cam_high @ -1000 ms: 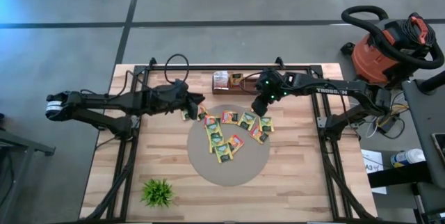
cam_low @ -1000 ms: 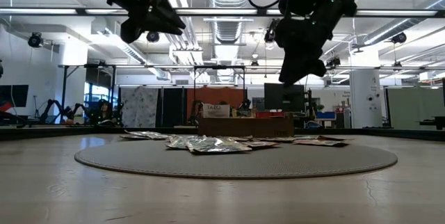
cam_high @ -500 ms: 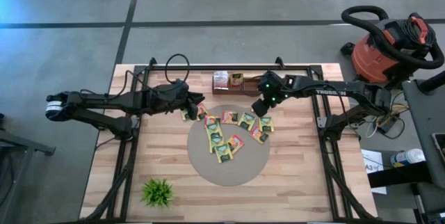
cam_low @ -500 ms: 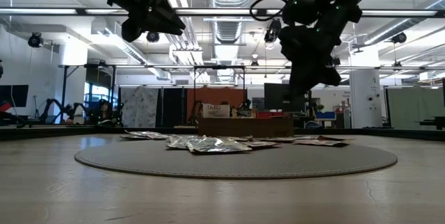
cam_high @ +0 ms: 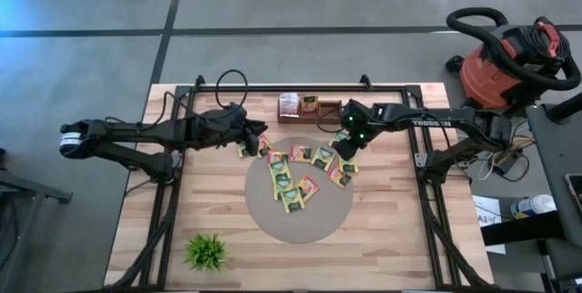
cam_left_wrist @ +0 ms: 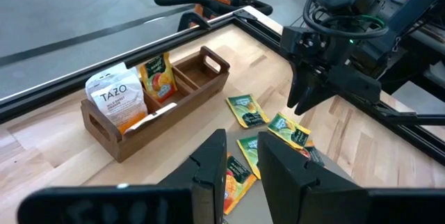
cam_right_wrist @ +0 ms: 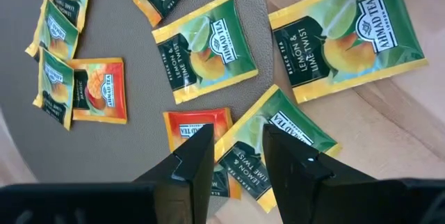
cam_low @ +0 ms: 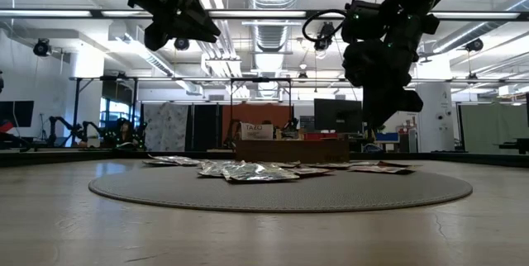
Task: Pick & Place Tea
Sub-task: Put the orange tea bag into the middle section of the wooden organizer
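Several flat tea sachets (cam_high: 296,175), mostly yellow-green and a few orange, lie scattered on the far half of a round grey mat (cam_high: 300,225). My right gripper (cam_high: 346,147) hangs open above the sachets at the mat's far right part. In its wrist view the fingers (cam_right_wrist: 238,158) stand over an orange-red sachet (cam_right_wrist: 198,130) and a green one (cam_right_wrist: 278,140). In the low view it (cam_low: 388,121) is clear of the mat. My left gripper (cam_high: 259,140) waits high over the mat's far left edge, its fingers (cam_left_wrist: 242,158) a little open.
A wooden compartment box (cam_high: 305,106) stands at the table's far edge behind the mat, with tea packets in its left compartments (cam_left_wrist: 128,99). A small green plant (cam_high: 206,250) sits near the near left corner. A red shop vacuum (cam_high: 509,56) stands off the table's far right.
My right gripper has come down and moved a little toward the table's right and near edge, closer to the sachets at the mat's far right. The sachets have not moved.
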`<state>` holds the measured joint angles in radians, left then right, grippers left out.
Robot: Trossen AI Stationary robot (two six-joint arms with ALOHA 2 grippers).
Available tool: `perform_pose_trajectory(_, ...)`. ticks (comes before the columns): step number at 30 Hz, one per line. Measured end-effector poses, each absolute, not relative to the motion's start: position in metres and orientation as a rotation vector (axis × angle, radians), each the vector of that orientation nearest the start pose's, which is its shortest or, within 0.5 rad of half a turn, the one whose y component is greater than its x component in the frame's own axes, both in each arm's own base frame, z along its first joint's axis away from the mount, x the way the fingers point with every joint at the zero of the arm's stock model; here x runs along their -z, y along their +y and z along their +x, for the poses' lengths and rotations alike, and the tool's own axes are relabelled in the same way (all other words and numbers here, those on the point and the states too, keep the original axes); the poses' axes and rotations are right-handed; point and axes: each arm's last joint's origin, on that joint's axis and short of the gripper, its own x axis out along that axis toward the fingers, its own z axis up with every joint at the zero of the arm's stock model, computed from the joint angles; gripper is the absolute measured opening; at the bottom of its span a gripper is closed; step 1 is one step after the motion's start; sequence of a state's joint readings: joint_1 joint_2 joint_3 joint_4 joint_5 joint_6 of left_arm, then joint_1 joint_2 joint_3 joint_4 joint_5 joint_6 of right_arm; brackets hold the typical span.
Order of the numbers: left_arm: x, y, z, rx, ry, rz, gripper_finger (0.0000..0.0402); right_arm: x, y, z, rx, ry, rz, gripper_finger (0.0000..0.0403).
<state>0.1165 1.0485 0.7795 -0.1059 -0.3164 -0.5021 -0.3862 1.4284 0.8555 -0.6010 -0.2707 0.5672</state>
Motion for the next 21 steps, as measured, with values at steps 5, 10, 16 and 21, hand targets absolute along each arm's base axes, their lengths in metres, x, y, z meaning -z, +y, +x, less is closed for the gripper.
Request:
perform_pose_trajectory(5,-0.2902,0.0356,0.2265,-0.514,0.256,-0.466,0.0078,-0.1943,-0.0900,0.2419,0.418,1.071,0.878,0.0121)
perform_pose_trajectory(10,-0.2902,0.0356,0.2265,-0.515,0.255,-0.470,0.0078,-0.1943,-0.0900,0.2421,0.419,1.069,0.882,0.0121)
perform_pose_trajectory(16,-0.2902,0.0356,0.2265,-0.515,0.255,-0.471,0.0078,-0.1947,-0.0877,0.2427,0.368,1.074,0.933,0.0121)
perform_pose_trajectory(21,-0.2901,0.0356,0.2266,-0.515,0.255,-0.471,0.0078,-0.1946,-0.0865,0.2426,0.364,1.081,0.941,0.0121)
